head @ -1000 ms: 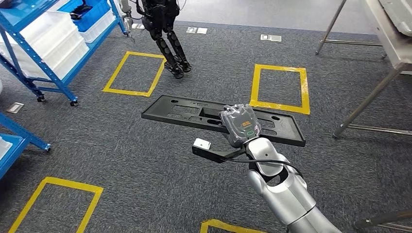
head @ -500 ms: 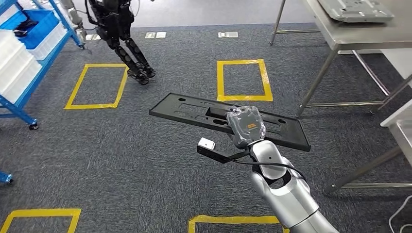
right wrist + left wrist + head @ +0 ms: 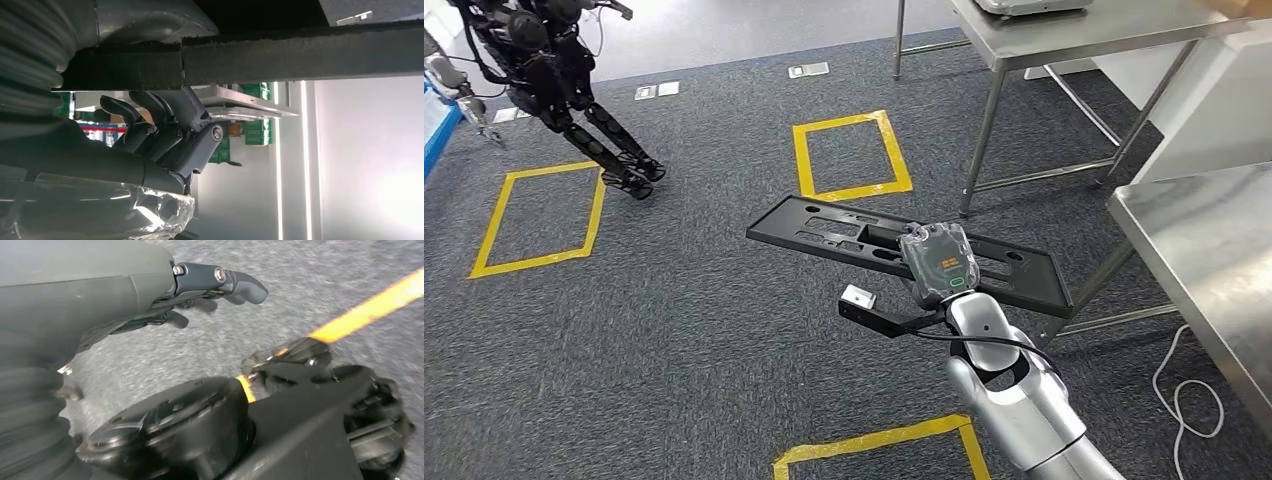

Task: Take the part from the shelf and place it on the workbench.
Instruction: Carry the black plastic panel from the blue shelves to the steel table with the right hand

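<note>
One long black part (image 3: 904, 250) in your right hand (image 3: 939, 262), gripped near its middle, fingers (image 3: 165, 125) closed under its edge; part held level above grey carpet (image 3: 674, 330). Your left hand (image 3: 200, 285) holds nothing, fingers loosely apart over carpet. Steel workbench (image 3: 1214, 250) just right of part. Second black robot (image 3: 544, 70) stands far left.

The right arm (image 3: 1014, 400) is silver with rounded shells and a black cable (image 3: 984, 340) looping at the wrist. The right hand (image 3: 939, 262) is grey under clear plastic, with an orange marking. The left hand (image 3: 200, 285) has a grey cover, dark fingers (image 3: 240, 287) and silver screws (image 3: 219, 274).
</note>
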Tool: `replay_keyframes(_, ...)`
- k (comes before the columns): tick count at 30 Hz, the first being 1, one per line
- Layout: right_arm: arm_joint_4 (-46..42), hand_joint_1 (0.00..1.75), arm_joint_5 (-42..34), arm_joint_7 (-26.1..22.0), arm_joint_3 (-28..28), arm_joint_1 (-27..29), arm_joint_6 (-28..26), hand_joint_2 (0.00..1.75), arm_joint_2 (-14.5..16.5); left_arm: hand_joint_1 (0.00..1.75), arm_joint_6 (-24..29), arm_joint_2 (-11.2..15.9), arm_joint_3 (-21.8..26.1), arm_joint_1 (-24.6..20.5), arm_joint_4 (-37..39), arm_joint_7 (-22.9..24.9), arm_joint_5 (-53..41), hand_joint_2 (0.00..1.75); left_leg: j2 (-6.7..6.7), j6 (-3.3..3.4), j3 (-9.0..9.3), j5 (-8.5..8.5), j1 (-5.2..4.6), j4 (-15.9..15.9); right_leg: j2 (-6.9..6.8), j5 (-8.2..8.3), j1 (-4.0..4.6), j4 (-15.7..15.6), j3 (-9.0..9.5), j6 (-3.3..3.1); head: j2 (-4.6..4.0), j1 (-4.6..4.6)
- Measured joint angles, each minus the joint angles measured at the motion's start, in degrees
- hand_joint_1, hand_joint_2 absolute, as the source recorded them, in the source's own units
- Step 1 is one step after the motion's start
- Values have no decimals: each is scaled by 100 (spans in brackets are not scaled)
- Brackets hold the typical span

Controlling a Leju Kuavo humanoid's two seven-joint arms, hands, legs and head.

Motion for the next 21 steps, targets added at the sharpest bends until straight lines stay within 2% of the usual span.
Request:
replay_keyframes(1,15,175,-3,-21,2,-3,1,175,6,0,10,-4,1,-3,0,-3,4,175,-35,62,-61,49,-42,69,72,10,32,0,-2,-17,0,2)
replay_keyframes(2,28,175,-9,-38,5,-9,1,175,13,0,21,-7,0,-5,0,-5,3,175,-75,131,-21,193,-90,-71,148,20,57,-1,-5,-35,0,3)
replay_keyframes(3,37,175,-17,-50,10,-21,1,175,25,0,32,-8,0,1,1,-5,2,175,-162,207,119,406,-142,-405,231,35,72,-3,-9,-58,0,3)
replay_keyframes(4,41,175,-26,-55,15,-35,1,175,42,0,43,-6,-1,10,1,-5,2,175,-317,277,287,581,-183,-778,308,53,73,-6,-14,-80,0,5)
replay_keyframes(6,49,175,-39,-58,22,-67,1,175,74,0,56,-1,-1,32,2,-5,2,175,-556,378,524,791,-249,-1292,445,91,62,-21,-29,-90,-1,2)
replay_keyframes(7,54,175,-43,-59,26,-78,1,175,86,0,58,0,-1,31,2,-4,2,175,-594,402,555,801,-267,-1358,501,113,46,-38,-36,-72,-1,0)
replay_keyframes(9,61,175,-46,-64,35,-93,1,175,95,0,60,-8,0,19,1,-4,2,175,-460,437,595,881,-268,-1459,585,171,45,-88,-50,-15,-1,-8)
replay_keyframes(10,62,175,-48,-66,40,-103,1,175,96,0,60,-15,1,16,1,-4,2,175,-381,442,623,941,-252,-1551,503,159,71,-73,-85,-7,0,-4)
replay_keyframes(11,65,175,-48,-68,45,-122,1,175,97,0,60,-22,1,17,1,-5,2,175,-291,446,644,1006,-234,-1640,360,92,103,29,-154,-16,0,9)
replay_keyframes(13,74,175,-48,-68,55,-166,1,175,100,0,59,-36,1,35,2,-5,2,175,-104,431,639,1075,-227,-1730,4,-215,127,571,-412,-53,0,32)
replay_keyframes(15,94,175,-49,-68,68,-176,2,175,99,0,58,-44,1,63,2,-5,2,175,90,421,600,1086,-231,-1726,-133,-492,89,1209,-645,-26,-1,47)
replay_keyframes(16,105,175,-50,-69,76,-169,7,175,96,0,59,-49,1,72,2,-4,2,175,182,414,586,1090,-229,-1724,-164,-534,65,1327,-658,18,-1,49)
replay_keyframes(17,116,175,-53,-69,85,-166,12,175,92,0,60,-52,1,77,2,-2,2,175,272,402,576,1092,-226,-1720,-202,-491,40,1211,-546,82,-1,56)
replay_keyframes(18,124,175,-58,-69,92,-170,19,175,88,0,60,-57,1,77,2,1,2,175,357,382,571,1088,-222,-1713,-280,-386,20,874,-317,151,-1,60)
replay_keyframes(19,128,175,-68,-70,100,-184,27,175,86,0,60,-61,1,74,2,4,2,175,435,352,566,1077,-227,-1697,-419,-292,11,452,-62,191,-1,59)
replay_keyframes(20,131,175,-81,-70,108,-201,34,175,88,0,60,-62,2,72,2,8,2,175,509,315,559,1063,-239,-1675,-537,-198,23,83,172,206,-1,56)
replay_keyframes(21,132,175,-96,-70,113,-219,42,175,89,0,60,-61,3,69,2,13,3,175,568,279,555,1049,-251,-1653,-609,-143,33,-152,308,177,-1,50)
